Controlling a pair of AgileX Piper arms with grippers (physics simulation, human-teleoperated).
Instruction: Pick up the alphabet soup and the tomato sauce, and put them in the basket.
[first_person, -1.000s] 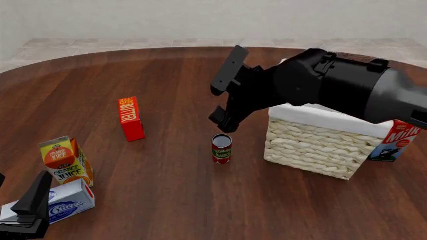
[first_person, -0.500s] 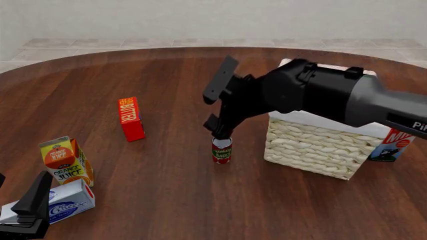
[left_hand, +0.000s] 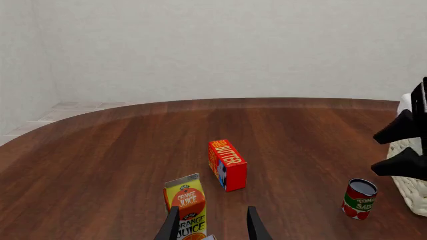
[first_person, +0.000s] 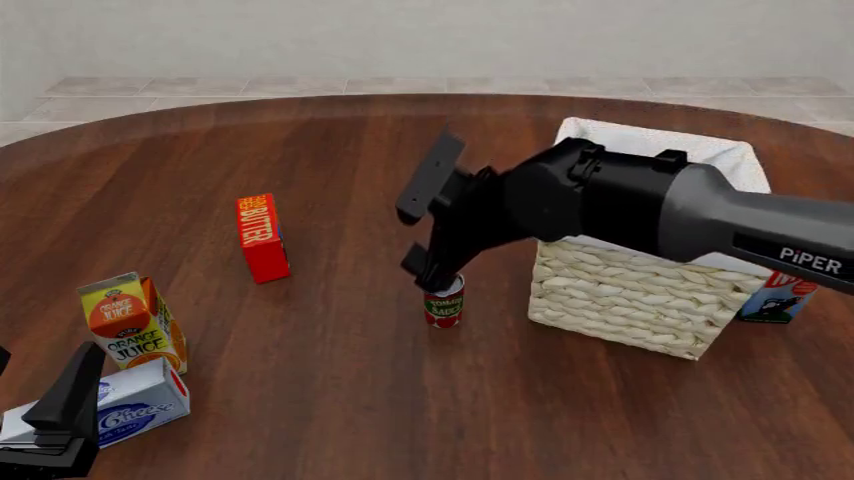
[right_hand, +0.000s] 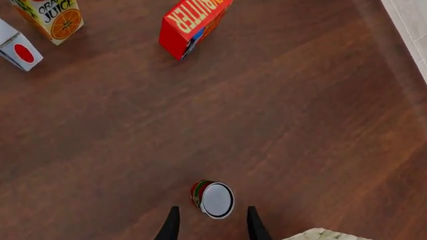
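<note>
The tomato sauce (first_person: 445, 301) stands upright just below the right pincer (first_person: 424, 232), whose fingers are spread apart; the left pincer (left_hand: 211, 227), also apart, sits far off.

The tomato sauce (first_person: 445, 302) is seen standing upright on the surface, a small can with a silver top and red label banded in green. The basket (first_person: 627, 290), pale woven wicker lined in white cloth, is set just beside it, not touching.
</note>
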